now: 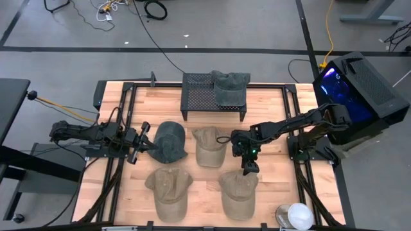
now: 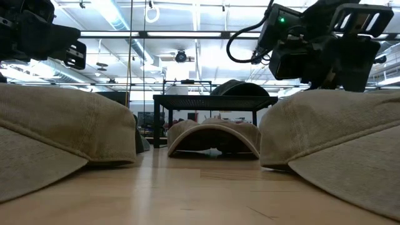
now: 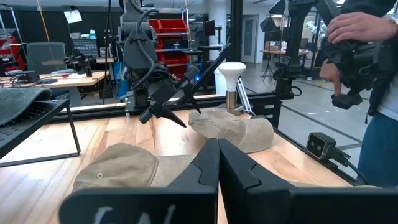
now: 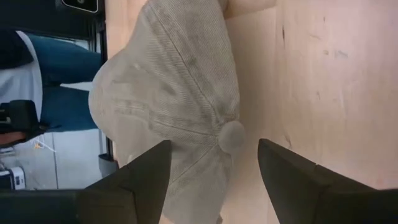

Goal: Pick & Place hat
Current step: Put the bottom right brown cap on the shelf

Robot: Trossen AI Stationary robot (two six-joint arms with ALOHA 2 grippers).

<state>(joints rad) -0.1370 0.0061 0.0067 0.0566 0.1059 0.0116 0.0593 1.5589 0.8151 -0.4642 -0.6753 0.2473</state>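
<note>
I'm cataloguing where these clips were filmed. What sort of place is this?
Most likely a robotics lab or workshop. Two arms work at a framed wooden table laid with caps, cables trail across the concrete floor, and beyond it stand workbenches and red storage bins.

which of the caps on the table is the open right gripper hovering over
The tan cap in the front row on the right-arm side. The right gripper hangs open just above its crown; the other three caps lie farther off.
</note>
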